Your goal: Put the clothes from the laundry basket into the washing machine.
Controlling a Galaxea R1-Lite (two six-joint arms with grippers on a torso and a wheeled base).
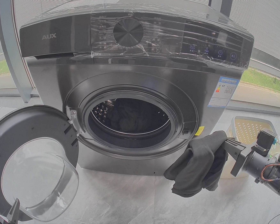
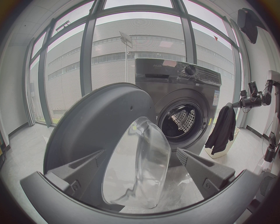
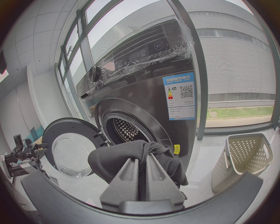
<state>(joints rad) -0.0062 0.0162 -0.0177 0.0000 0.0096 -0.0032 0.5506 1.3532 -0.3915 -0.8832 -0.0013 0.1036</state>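
A grey front-loading washing machine (image 1: 133,68) stands ahead, its round door (image 1: 30,160) swung open to the left. Dark clothes (image 1: 133,115) lie inside the drum. My right gripper (image 1: 224,144) is shut on a dark grey garment (image 1: 198,165) that hangs above the floor, right of the drum opening. From the right wrist view the garment (image 3: 131,157) bunches over the shut fingers (image 3: 153,175). The cream laundry basket (image 1: 249,130) sits behind the right arm beside the machine. My left gripper (image 1: 1,205) stays open low by the door's edge, nothing between its fingers (image 2: 204,172).
Pale marble floor (image 1: 132,206) stretches in front of the machine. Glass walls and window frames (image 1: 10,42) rise behind and to both sides. The open door takes up the space at the front left.
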